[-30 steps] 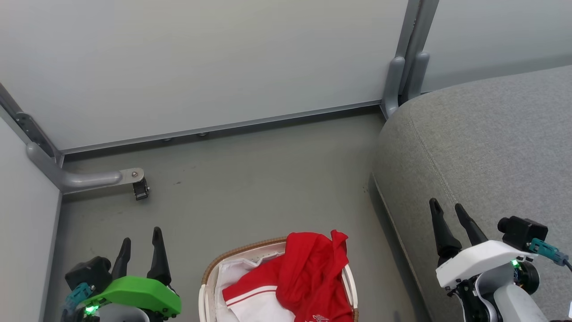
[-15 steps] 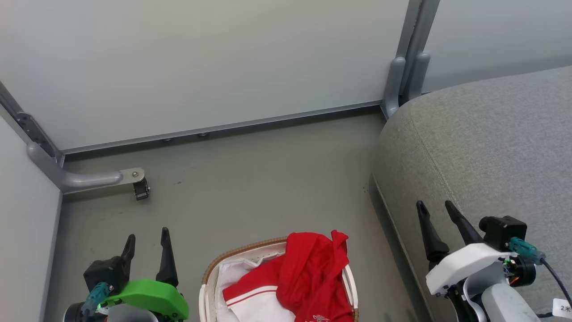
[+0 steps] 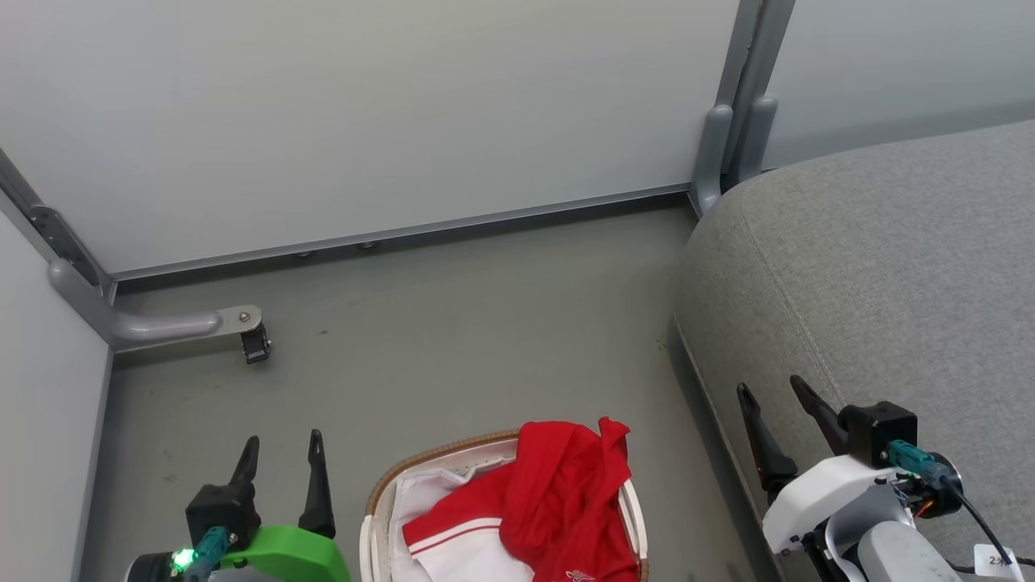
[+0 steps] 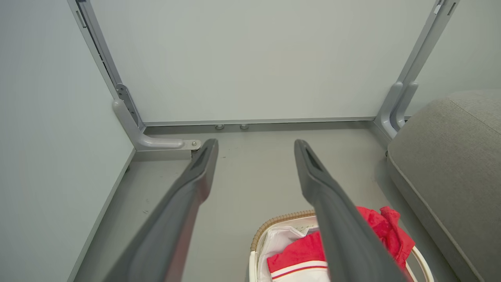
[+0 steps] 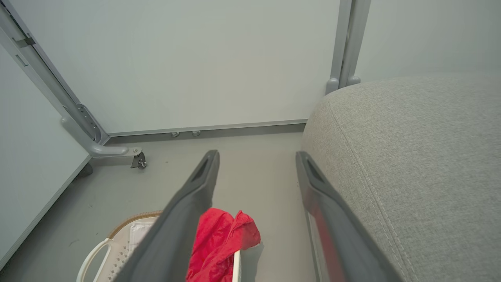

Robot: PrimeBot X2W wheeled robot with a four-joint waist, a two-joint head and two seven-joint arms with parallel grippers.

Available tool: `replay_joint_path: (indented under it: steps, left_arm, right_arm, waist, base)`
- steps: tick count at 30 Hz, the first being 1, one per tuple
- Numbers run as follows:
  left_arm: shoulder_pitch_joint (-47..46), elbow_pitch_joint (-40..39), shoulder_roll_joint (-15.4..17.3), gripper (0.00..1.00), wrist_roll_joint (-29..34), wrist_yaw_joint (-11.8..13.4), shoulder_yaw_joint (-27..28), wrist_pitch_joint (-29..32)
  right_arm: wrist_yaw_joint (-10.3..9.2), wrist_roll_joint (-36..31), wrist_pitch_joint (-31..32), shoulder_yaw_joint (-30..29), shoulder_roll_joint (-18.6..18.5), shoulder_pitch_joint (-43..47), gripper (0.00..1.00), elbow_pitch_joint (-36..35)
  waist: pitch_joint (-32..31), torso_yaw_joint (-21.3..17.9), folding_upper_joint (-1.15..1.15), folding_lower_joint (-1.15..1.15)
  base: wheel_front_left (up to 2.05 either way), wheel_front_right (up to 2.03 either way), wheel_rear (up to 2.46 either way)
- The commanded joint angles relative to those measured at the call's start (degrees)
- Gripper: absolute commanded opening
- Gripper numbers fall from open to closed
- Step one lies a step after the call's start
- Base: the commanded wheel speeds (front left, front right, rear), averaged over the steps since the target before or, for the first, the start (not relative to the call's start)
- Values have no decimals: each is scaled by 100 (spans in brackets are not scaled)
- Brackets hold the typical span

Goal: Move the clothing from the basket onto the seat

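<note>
Head view: basket (image 3: 420, 463) sits on the floor at bottom centre, cut off by the frame edge. The seat (image 3: 889, 259) is to its right, near but apart.
Clothing: red crumpled heap (image 3: 558, 493) inside the basket, piled toward the right side, with its top fold at the far-right rim. White liner (image 3: 420, 495) is bare on the left.
Left gripper: (image 3: 283, 437) fingers spread wide, empty, left of the basket.
Right gripper: (image 3: 769, 384) spread wide, empty, right of the basket, against the seat's front edge.
Key relation: clothing lies between the two grippers, inward of each. Both wrist views look down on it, so it's likely lower.
Long axis: none clear, it's a heap.
Nearer arm: left, probably, since its fingers are close beside the basket's rim, though the red fold leans the other way.
Next move needs: swing inward, tip down onto that fold.
</note>
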Motion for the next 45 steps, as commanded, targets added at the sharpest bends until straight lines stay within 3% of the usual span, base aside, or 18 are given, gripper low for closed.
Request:
replay_joint_path:
  steps: [1, 8, 20, 34, 45]
  left_arm:
    - [43, 22, 7, 100, 162, -42, -38, -45]
    - [-70, 398, -200, 100, 420, -417, -384, -130]
    - [-1678, 1860, -372, 100, 677, -879, -1260, -251]
    - [-3664, 3834, -361, 100, 554, -1027, -2465, -347]
    - [-4534, 4443, -367, 100, 60, -1040, -2641, -346]
  right_arm:
    - [0, -153, -60, 11, -40, -90, 100, 9]
    - [0, -529, -141, -2, -39, -211, 100, 11]
    - [-1, -1034, -273, -117, -176, -1183, 100, -606]
    - [-2, -1678, -369, -228, -422, -2075, 100, -1671]
    - [-2, -1815, -369, -345, -425, -2305, 100, -2352]
  waist:
    - [0, -3, 0, 0]
    - [319, -109, 0, 0]
    - [2201, -623, 0, 0]
    - [4218, -1026, 0, 0]
    - [5041, -1188, 0, 0]
  base:
    - [0, 0, 0]
    - [0, 0, 0]
    - [0, 0, 0]
    - [0, 0, 0]
    - [0, 0, 0]
